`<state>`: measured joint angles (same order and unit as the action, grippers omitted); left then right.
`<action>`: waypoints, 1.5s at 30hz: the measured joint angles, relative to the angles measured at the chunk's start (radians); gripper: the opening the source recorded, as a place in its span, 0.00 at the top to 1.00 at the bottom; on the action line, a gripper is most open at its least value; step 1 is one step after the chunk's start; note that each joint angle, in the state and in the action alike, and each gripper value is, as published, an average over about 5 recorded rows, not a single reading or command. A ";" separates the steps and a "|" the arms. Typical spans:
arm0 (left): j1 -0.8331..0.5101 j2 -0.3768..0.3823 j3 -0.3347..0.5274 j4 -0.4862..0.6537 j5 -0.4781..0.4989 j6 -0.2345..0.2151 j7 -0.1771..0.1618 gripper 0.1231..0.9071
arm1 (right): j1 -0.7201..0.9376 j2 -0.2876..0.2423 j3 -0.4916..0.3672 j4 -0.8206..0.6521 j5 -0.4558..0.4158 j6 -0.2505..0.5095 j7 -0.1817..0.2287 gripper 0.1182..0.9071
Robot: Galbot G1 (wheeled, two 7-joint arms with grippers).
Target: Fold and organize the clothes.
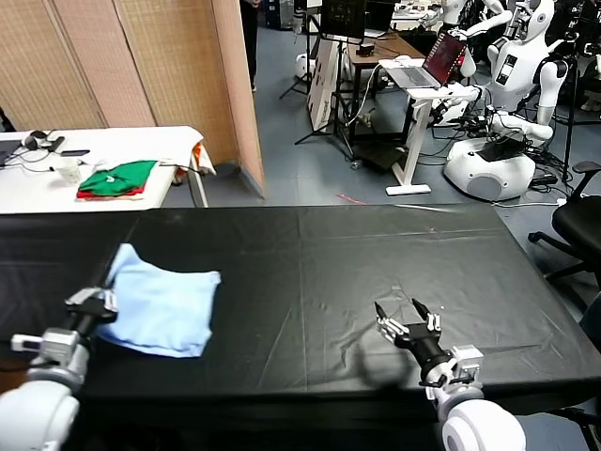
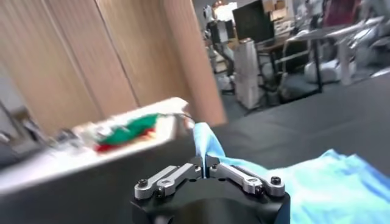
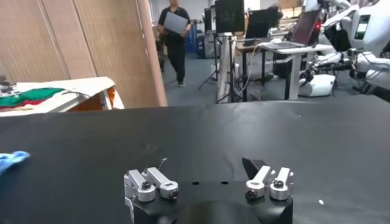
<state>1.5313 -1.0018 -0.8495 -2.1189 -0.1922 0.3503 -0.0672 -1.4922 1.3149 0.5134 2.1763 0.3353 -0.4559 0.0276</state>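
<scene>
The clothes are one pale sky-blue T-shirt, lying folded into a rough square on the left of the black table. My left gripper sits at the shirt's left edge, shut on a pinch of the blue cloth; in the left wrist view the T-shirt spreads beyond the gripper and a ridge of fabric rises from between the jaws. My right gripper hovers open over bare table at the front right, holding nothing. In the right wrist view the gripper shows spread jaws, and a corner of the T-shirt lies far off.
A white side table behind the left end carries folded green and red garments. A wooden partition stands behind it. Desks, a laptop and other robots fill the room beyond. An office chair stands at the right end.
</scene>
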 joint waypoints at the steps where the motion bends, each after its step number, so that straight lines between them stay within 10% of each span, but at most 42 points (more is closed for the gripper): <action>1: -0.004 0.000 -0.001 -0.015 0.000 0.011 -0.009 0.95 | -0.002 0.003 -0.003 -0.001 -0.005 0.000 0.000 0.00; 11: -0.054 -0.151 0.189 -0.123 -0.251 0.019 -0.092 0.95 | -0.033 0.024 -0.006 0.003 -0.043 0.000 -0.001 0.00; 23: -0.151 -0.409 0.543 0.058 -0.238 -0.002 -0.041 0.94 | -0.027 0.003 -0.010 0.028 0.074 -0.050 0.004 0.00; 36: -0.153 -0.415 0.586 0.076 -0.256 -0.087 0.031 0.11 | 0.074 -0.020 -0.141 -0.043 0.276 -0.139 0.020 0.00; 45: -0.126 -0.376 0.536 0.057 -0.198 -0.112 0.024 0.00 | 0.170 0.023 -0.255 -0.145 0.278 -0.137 0.019 0.01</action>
<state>1.4057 -1.3777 -0.3139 -2.0619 -0.3902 0.2387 -0.0432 -1.3223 1.3377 0.2589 2.0314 0.6131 -0.5934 0.0470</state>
